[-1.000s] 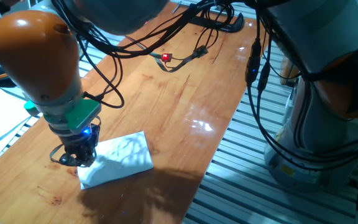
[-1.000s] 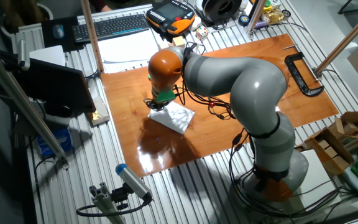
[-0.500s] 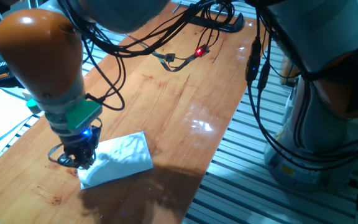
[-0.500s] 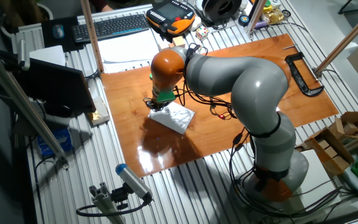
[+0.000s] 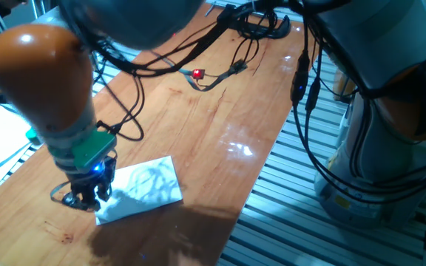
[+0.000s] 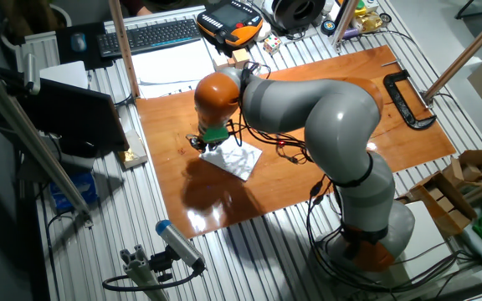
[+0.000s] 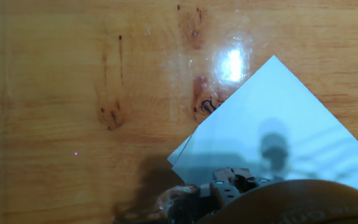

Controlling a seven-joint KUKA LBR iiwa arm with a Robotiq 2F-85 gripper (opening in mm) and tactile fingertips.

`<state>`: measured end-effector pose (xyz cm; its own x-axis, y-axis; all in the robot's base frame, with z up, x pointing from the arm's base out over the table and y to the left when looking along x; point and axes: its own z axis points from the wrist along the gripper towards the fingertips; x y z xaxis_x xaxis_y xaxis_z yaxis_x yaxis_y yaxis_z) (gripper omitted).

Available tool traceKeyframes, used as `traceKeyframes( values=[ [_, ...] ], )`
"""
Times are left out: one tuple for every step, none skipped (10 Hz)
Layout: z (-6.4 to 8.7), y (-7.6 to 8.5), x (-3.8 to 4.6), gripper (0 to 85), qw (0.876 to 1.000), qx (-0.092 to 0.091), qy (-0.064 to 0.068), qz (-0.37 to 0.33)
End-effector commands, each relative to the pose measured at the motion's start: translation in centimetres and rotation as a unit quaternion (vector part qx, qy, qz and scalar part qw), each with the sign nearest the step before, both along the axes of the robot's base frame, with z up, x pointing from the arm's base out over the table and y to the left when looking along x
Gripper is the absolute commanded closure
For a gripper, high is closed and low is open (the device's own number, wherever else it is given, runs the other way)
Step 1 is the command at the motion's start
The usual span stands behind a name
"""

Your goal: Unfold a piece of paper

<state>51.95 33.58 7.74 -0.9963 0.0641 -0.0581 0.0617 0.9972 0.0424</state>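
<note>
The piece of paper point(image 5: 145, 188) lies folded and flat on the wooden table point(image 5: 220, 125), near its front left corner. It also shows in the other fixed view point(image 6: 238, 157) and in the hand view point(image 7: 284, 134). There two layers sit slightly offset at its left corner. My gripper point(image 5: 87, 195) points down at the paper's left edge, also seen in the other fixed view point(image 6: 206, 144). In the hand view the gripper point(image 7: 229, 182) has its fingers close together, low over the paper's edge. I cannot tell whether a layer is pinched between them.
Black cables with a red light point(image 5: 197, 72) hang from the arm above the table. A black clamp point(image 6: 408, 99) sits at the table's far end. A keyboard point(image 6: 153, 35), a pendant point(image 6: 233, 21) and white sheets point(image 6: 174, 60) lie beyond the table. The arm's base point(image 6: 366, 234) stands beside it.
The arm has leaned and the gripper has shifted a little left and lower along the paper's left edge. The paper has not visibly moved. The cable with the red light swung.
</note>
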Motion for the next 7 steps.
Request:
traceKeyframes(
  values=[
    [-0.1,0.1,0.00,57.7,1.000,0.000,0.000,-0.001],
    [-0.2,0.3,-0.01,54.7,1.000,-0.001,0.000,-0.004],
    [-0.5,0.7,-0.06,50.7,1.000,-0.007,-0.003,-0.012],
    [-0.6,1.0,-0.11,49.7,1.000,-0.008,-0.004,-0.013],
    [-0.8,1.3,-0.17,49.0,1.000,-0.009,-0.004,-0.016],
    [-1.0,1.6,-0.22,49.0,1.000,-0.010,-0.005,-0.018],
    [-1.3,1.9,-0.30,49.0,1.000,-0.012,-0.007,-0.023]
  ],
)
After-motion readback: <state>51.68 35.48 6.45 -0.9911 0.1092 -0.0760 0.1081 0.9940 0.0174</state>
